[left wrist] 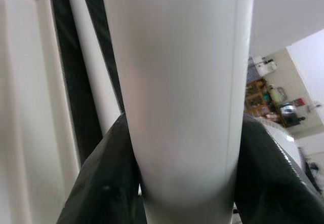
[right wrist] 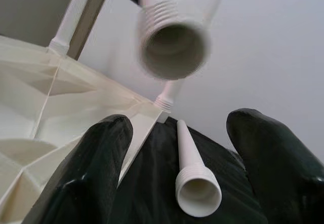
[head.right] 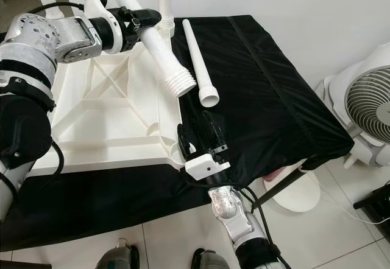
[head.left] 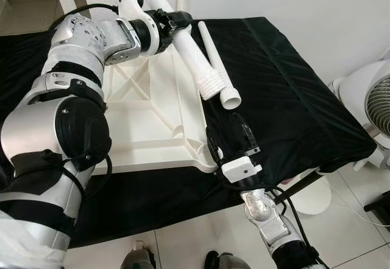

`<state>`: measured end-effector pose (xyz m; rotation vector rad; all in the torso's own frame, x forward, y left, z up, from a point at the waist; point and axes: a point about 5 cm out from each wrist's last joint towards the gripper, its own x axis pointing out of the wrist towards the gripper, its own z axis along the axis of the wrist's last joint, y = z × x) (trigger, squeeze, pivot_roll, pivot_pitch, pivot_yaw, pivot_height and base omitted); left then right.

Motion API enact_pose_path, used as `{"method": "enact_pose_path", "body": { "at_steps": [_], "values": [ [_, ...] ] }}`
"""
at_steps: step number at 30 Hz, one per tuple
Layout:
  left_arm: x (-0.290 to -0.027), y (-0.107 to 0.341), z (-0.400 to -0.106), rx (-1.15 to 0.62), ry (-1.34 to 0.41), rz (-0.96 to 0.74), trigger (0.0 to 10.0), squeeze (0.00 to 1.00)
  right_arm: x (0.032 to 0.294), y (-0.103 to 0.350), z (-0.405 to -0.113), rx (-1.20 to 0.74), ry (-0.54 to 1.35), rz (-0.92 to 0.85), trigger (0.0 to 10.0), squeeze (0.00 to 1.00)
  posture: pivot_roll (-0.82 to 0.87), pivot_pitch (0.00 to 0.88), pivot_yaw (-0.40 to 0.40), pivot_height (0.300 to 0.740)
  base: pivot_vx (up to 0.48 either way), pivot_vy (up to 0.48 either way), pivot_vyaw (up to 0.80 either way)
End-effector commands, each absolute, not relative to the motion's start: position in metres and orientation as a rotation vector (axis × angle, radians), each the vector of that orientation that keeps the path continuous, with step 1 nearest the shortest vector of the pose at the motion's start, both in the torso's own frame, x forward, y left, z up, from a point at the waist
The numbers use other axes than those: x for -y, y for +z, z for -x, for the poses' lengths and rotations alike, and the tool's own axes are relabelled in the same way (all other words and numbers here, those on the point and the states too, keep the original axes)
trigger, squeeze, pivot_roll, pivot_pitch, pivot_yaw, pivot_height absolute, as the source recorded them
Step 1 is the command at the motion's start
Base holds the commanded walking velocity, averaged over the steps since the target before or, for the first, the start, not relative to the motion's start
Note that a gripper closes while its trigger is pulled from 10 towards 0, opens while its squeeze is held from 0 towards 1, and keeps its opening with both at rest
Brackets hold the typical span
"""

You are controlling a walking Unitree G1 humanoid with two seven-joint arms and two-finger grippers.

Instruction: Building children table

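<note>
Above the upturned white tabletop (head.left: 149,111) on the black-draped bench (head.left: 286,92): left hand (head.left: 173,22) clamped around a white leg (head.left: 195,62), threaded end lifted. Beside the tabletop's edge, second leg (head.left: 216,62) lying loose. At its near corner, right hand (head.right: 201,135) spread open, empty; white fan (head.right: 365,111) beyond the bench.

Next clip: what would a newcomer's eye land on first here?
The left pincer holds a white threaded table leg in the air above the upturned white tabletop on the black cloth. A second leg lies beside it, and the right pincer hovers open at the tabletop's near corner.
</note>
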<state>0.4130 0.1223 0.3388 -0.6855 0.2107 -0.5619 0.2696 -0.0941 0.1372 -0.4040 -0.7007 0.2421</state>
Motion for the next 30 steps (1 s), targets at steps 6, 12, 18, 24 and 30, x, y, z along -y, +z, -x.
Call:
{"method": "enact_pose_path", "body": {
  "at_steps": [6,12,18,24,30],
  "values": [
    [-0.124,0.353,-0.412,0.001,-0.597,0.549,10.0,0.0,0.105,0.167,-0.289,0.624,0.184,0.255,10.0,0.0,0.1,0.084,-0.016,0.74,0.0,0.0,0.0],
    [-0.128,0.35,-0.413,0.081,-0.538,0.506,10.0,0.0,0.104,0.181,-0.306,0.546,0.189,0.178,10.0,0.0,0.1,0.086,-0.021,0.74,0.0,0.0,0.0],
    [-0.132,0.342,-0.409,0.181,-0.443,0.426,10.0,0.0,0.108,0.196,-0.323,0.466,0.222,0.149,10.0,0.0,0.1,0.077,-0.028,0.74,0.0,0.0,0.0],
    [-0.126,0.33,-0.401,0.236,-0.419,0.363,10.0,0.0,0.11,0.204,-0.329,0.41,0.287,0.184,10.0,0.0,0.1,0.065,-0.034,0.74,0.0,0.0,0.0],
    [-0.123,0.322,-0.394,0.287,-0.394,0.312,10.0,0.0,0.103,0.201,-0.328,0.377,0.41,0.226,10.0,0.0,0.1,0.054,-0.035,0.74,0.0,0.0,0.0]
  ]
}}
